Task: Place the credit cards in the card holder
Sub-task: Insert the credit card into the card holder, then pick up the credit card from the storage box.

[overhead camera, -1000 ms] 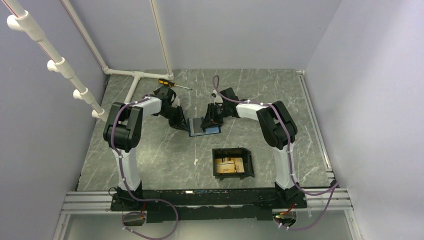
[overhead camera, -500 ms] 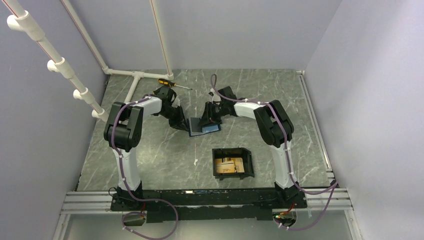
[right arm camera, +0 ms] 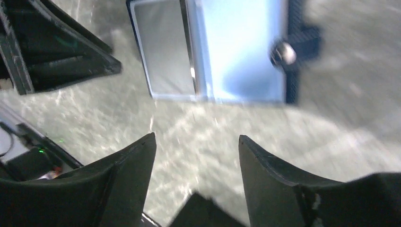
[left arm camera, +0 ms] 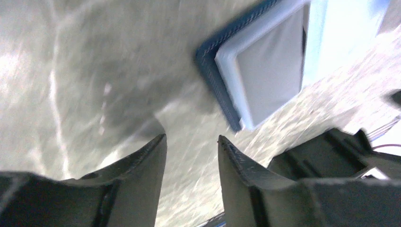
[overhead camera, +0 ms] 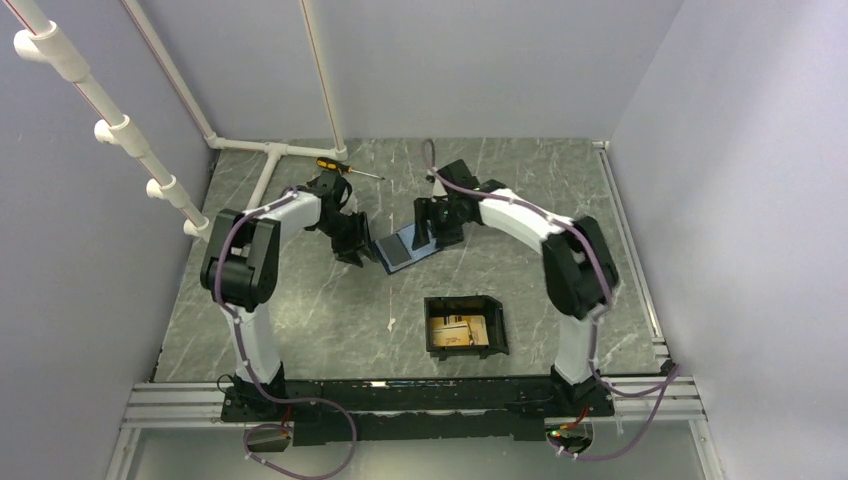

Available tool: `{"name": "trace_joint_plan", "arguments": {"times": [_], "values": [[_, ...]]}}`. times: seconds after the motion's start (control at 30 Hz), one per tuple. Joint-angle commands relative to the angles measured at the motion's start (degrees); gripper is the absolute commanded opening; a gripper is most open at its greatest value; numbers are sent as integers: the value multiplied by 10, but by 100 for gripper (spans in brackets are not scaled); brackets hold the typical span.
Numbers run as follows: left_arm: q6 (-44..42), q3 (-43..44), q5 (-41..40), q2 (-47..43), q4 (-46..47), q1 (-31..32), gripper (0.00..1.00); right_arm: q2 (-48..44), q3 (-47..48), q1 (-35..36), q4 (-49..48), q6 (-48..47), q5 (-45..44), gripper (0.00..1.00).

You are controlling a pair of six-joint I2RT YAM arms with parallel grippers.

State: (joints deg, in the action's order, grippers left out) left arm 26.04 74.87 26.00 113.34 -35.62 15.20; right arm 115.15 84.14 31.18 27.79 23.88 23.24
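Note:
A small black tray sits on the table in front of the arms, with orange-gold credit cards (overhead camera: 456, 331) lying inside it. Farther back, the card holder, a dark blue wallet (overhead camera: 405, 248), lies opened flat between the two grippers. My left gripper (overhead camera: 358, 246) is just left of it. In the left wrist view this gripper (left arm camera: 191, 142) is open and empty, and the wallet (left arm camera: 265, 61) lies beyond its tips. My right gripper (overhead camera: 436, 226) is at the wallet's far right edge. In the right wrist view it (right arm camera: 196, 139) is open and empty, short of the wallet (right arm camera: 213, 52).
A yellow-handled screwdriver (overhead camera: 340, 167) lies at the back, near the white pipe frame (overhead camera: 265, 172) that runs along the left side. Grey walls close the table in on three sides.
Both grippers have opened and let go of the wallet, which now lies flat and turned slightly. The right arm has drawn back to the right.

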Motion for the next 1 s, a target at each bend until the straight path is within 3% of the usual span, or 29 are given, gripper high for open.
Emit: {"name": "trace_joint_plan", "arguments": {"times": [0.0, 0.13, 0.27, 0.33, 0.37, 0.53, 0.67, 0.87, 0.97], "values": [[-31, -40, -61, -94, -58, -4, 54, -188, -50, 20, 154, -42, -177, 72], [-15, -87, 4, -168, -32, 5, 68, -337, -170, 63, 168, -15, -180, 80], [-5, -90, 35, -213, -25, 46, 76, -406, -245, 115, 156, 42, -177, 84], [8, -92, 27, -222, -24, 75, 77, -405, -270, 129, 146, 86, -190, 99], [17, -97, 25, -226, -17, 87, 77, -399, -279, 140, 133, 104, -200, 100], [66, -145, 25, -254, 36, 109, 78, -384, -319, 195, 91, 190, -292, 100], [80, -177, 34, -272, 63, 115, 78, -372, -375, 209, 14, 196, -283, 99], [75, -197, 29, -281, 62, 121, 78, -296, -375, 245, 6, 213, -334, 99], [71, -201, 21, -285, 59, 121, 78, -263, -360, 258, 28, 237, -366, 94]]}}
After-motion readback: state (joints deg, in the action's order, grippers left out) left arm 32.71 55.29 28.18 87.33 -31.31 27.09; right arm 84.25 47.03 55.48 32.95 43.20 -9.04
